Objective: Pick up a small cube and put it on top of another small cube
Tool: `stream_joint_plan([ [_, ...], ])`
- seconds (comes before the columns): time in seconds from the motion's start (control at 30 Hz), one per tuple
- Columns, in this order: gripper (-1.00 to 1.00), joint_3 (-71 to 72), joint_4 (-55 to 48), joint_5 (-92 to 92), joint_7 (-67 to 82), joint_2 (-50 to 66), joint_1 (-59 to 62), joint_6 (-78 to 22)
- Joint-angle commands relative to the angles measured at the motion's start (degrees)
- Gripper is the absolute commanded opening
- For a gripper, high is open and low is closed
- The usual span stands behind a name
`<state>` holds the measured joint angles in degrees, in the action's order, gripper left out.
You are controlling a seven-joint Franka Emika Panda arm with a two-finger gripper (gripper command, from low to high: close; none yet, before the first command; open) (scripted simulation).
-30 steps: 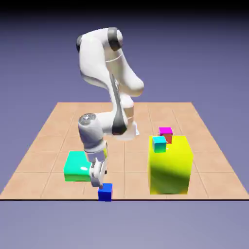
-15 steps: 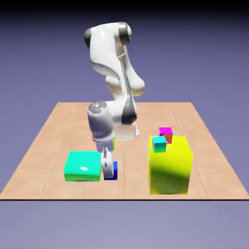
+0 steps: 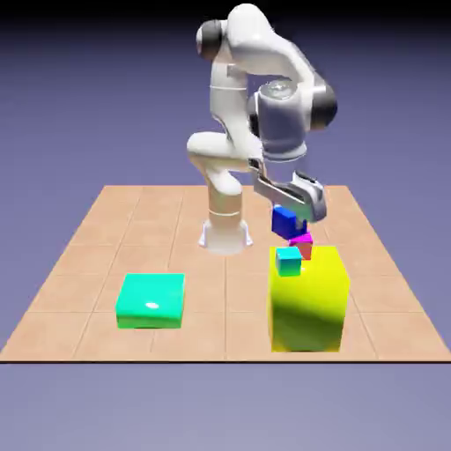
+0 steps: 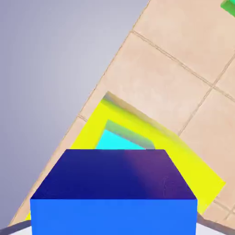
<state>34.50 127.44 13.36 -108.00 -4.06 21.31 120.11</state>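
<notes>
We see the claw (image 3: 291,222) closed on the blue cube (image 3: 284,222), its fingers only as far apart as the cube is wide. From the hand view, the cube sits between the two fingertips, large at the bottom of the picture, and it covers most of both of them. In the exterior view we find it just below the hand, held up in the air over the far part of the yellow block (image 3: 306,304), on the right of the scene, and tilted a little. Behind and beneath it we make out the magenta cube (image 3: 301,240), partly overlapped in our line of sight; whether the two touch, we cannot tell. The cyan cube (image 3: 289,262) rests on top of the yellow block, nearer to us than the magenta one and toward the block's left side, with the blue cube above it in the picture. Well apart from all of these, on the left of the scene, we have the low teal block (image 3: 151,300) lying flat on the tiled table (image 3: 207,304), toward its near edge.
</notes>
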Motion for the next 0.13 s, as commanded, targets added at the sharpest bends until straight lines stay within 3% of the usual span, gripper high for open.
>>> stream_joint_plan([
  [0.0, -1.00, 0.06, 0.38, -0.14, -0.08, 0.21, 0.04, 0.52],
  [0.03, 1.00, 0.06, 0.38, -0.14, -0.08, 0.21, 0.04, 0.52],
  [0.1, 1.00, -0.24, -1.26, 0.07, 0.08, -0.70, 0.26, -1.97],
])
